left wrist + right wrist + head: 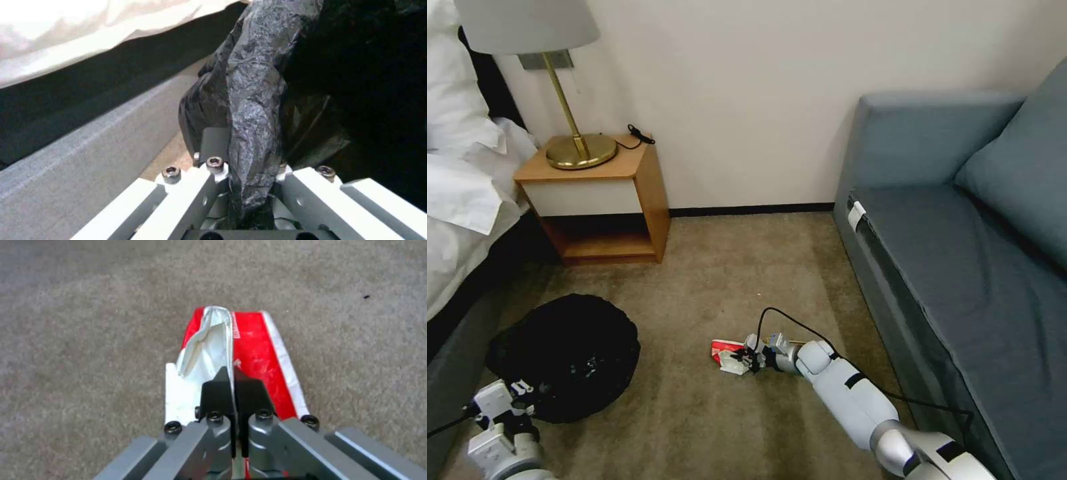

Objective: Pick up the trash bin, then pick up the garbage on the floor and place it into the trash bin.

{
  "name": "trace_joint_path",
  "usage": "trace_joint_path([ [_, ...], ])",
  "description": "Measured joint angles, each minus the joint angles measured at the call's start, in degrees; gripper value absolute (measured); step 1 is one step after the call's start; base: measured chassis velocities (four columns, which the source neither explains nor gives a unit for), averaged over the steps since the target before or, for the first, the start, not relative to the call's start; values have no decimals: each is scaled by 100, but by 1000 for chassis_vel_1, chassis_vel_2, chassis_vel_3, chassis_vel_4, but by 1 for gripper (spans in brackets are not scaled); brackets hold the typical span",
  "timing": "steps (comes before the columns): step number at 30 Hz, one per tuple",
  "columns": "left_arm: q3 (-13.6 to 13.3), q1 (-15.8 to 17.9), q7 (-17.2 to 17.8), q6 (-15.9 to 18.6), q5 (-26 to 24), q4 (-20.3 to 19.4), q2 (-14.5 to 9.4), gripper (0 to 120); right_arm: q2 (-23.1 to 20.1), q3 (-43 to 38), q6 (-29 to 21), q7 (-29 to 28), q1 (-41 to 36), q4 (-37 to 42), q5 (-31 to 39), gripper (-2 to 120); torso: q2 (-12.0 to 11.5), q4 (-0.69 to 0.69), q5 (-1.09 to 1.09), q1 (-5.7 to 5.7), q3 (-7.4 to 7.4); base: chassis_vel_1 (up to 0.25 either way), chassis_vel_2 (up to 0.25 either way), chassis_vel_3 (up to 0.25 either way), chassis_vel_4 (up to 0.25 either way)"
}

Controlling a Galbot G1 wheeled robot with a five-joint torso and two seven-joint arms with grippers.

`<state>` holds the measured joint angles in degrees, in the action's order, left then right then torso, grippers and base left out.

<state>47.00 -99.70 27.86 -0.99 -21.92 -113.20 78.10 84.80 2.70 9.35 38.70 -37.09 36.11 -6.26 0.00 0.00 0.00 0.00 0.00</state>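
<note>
The black trash bin (570, 353) with its bag liner sits low at the left beside the bed. My left gripper (527, 393) is at its near rim, shut on a fold of the black liner (253, 116). On the carpet in the middle lies the garbage, a red-and-white packet (727, 350). My right gripper (747, 363) is down on it, its black fingers (218, 391) pressed together on the packet's (253, 353) white edge. More litter peeks out beside the right wrist (777, 343), mostly hidden by the arm.
A wooden nightstand (600, 200) with a brass lamp (570, 80) stands against the back wall. The bed (460, 187) runs along the left and a grey-blue sofa (960, 253) along the right. Open carpet (727, 267) lies between them.
</note>
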Motion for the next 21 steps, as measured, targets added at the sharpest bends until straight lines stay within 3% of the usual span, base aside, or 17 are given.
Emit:
trace_joint_path([
  [11, -1, -15, -12, -40, 0, 0, -26, 3, 46, -240, 174, -58, -61, 224, 340, 0, 0, 0, 0, 0, 0, 0, 0, 0, 0],
  [15, -3, -16, -17, -67, 0, 5, -28, 3, 65, -199, 292, -516, -93, 626, 925, 0, 0, -1, -1, 0, 0, 0, 0, 0, 0],
  [17, -20, -12, -25, -80, 3, 14, -26, 3, 120, 84, 506, -1333, -96, 1015, 1582, 0, 0, 0, -1, 0, 0, 0, 0, 0, 0],
  [21, -42, -9, -26, -88, 25, 17, -18, 3, 194, 452, 713, -1992, -125, 1488, 2165, 0, 0, 0, -2, 0, 0, 0, 0, 0, 0],
])
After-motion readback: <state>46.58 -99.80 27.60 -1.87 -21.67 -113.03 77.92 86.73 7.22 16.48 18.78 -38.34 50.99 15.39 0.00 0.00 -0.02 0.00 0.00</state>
